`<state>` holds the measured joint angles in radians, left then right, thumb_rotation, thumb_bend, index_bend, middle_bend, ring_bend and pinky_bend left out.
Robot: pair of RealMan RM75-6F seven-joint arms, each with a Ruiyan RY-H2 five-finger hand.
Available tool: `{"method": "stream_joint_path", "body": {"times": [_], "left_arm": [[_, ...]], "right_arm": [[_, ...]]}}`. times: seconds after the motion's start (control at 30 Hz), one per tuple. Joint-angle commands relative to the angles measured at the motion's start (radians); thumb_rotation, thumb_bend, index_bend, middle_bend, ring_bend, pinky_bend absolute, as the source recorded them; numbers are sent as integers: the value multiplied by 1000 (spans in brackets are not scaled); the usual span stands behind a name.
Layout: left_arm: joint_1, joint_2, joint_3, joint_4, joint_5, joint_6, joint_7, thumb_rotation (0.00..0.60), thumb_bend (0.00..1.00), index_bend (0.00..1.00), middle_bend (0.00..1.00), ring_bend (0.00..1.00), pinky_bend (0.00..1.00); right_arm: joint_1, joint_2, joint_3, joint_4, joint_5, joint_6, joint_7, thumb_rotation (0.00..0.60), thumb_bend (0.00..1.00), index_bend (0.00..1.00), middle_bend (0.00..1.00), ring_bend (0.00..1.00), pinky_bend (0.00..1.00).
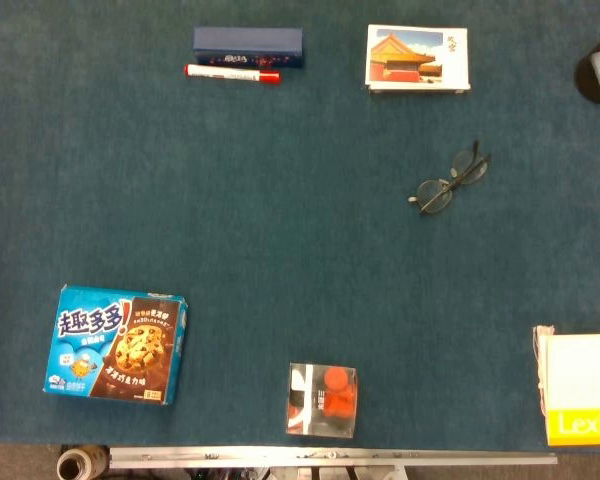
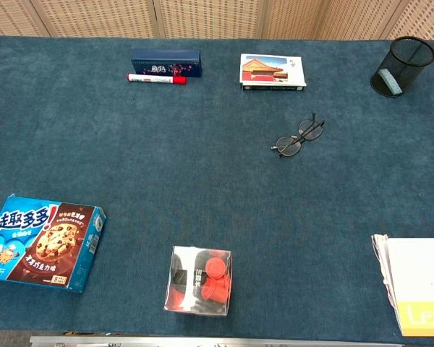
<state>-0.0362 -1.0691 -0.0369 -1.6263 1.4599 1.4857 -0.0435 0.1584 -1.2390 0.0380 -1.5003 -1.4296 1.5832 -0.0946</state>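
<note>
A pair of glasses [image 1: 450,180] lies folded on the blue cloth of the bench [image 1: 280,230], right of centre, its lenses side by side from near left to far right and its temples folded across them; nothing touches it. Neither robot hand shows in the head view or the chest view, so how far open each one is, and whether it has hold of anything, cannot be told. Beyond the glasses, near the far edge, rests a postcard box [image 1: 418,58] with a picture of a red palace on top. Well to the right of it, in the far right corner, stands a black mesh pen cup [image 2: 401,66] with something pale inside. At the far edge left of centre lies a dark blue case [image 1: 248,45], and a red-capped marker [image 1: 232,73] lies just in front of it, parallel to its long side. In the near left corner sits a blue cookie box [image 1: 118,344] with a chocolate cookie pictured on it. At the near edge, about the middle, is a clear plastic box [image 1: 322,399] with red pieces inside. In the near right corner lies a white and yellow book [image 1: 583,388], cut off by the frame.
</note>
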Motion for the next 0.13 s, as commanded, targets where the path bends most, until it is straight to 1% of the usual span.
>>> {"method": "stream_joint_path", "body": {"times": [0.03,0.13], "left_arm": [[-4,-2,-2,3,-18,-17,4,600,48,529,465,342,491],[-6,-5,-5,3,-26,-22,8,600,48,529,465,342,491]], "right_arm": [[-8,5,8,14,3,-16,37,600,290,348,196,29,171],[-9,12,13,19,1,-30,59,600,291,348,197,29,171]]}}
